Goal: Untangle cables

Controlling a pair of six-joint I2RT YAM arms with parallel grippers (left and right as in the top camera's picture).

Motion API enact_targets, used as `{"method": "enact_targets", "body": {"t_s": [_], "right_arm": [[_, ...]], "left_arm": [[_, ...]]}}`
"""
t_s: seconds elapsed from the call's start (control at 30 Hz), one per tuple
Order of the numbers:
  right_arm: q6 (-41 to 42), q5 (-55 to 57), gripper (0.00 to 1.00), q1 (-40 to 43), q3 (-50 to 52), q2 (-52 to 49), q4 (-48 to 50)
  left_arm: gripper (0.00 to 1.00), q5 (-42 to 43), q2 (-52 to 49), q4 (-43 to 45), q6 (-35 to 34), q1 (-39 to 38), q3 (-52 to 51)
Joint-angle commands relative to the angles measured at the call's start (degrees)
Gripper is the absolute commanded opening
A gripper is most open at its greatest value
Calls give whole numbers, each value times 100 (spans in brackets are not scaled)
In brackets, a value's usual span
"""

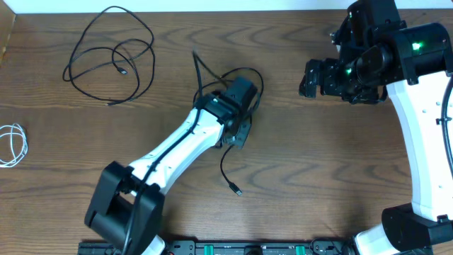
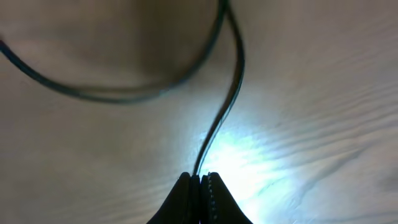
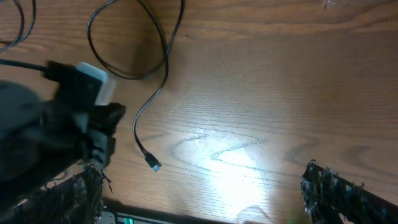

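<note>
One black cable (image 1: 225,168) lies at the table's middle, looped under my left gripper (image 1: 238,136), with its plug end (image 1: 237,190) toward the front. In the left wrist view my left gripper (image 2: 200,179) is shut and empty above this black cable (image 2: 231,93). A second black cable (image 1: 113,53) lies loosely looped at the back left. The white cable (image 1: 13,144) lies coiled at the far left edge. My right gripper (image 1: 306,79) is at the right, apart from all cables. In the right wrist view it (image 3: 205,193) is open and empty, and the black cable's plug (image 3: 153,165) shows.
The wooden table (image 1: 318,163) runs to the back edge, where a pale surface shows. My left arm (image 1: 177,145) crosses the front middle diagonally. My right arm's white link (image 1: 417,134) stands at the right. A black rail (image 1: 248,248) lines the front edge.
</note>
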State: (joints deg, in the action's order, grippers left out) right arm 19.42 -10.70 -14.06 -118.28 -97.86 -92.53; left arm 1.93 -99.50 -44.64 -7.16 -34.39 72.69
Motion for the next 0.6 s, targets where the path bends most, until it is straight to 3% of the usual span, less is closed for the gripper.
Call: {"method": "enact_targets", "body": {"t_s": [0.0, 0.17, 0.37, 0.5, 0.57], "right_arm": [[-63, 22, 99, -24, -11, 57, -7], [-63, 22, 99, -24, -11, 57, -7], [-63, 22, 99, -24, -9, 57, -7], [-63, 22, 99, -24, -11, 57, -4], [-63, 22, 99, -24, -11, 57, -4]], "left_arm": [[10, -256, 142, -33, 188, 44, 164], [47, -243, 101, -50, -463, 46, -46], [50, -144, 98, 227, -748, 122, -326], [50, 931, 48, 682, -820, 186, -442], [50, 951, -26, 916, -820, 142, -485]]}}
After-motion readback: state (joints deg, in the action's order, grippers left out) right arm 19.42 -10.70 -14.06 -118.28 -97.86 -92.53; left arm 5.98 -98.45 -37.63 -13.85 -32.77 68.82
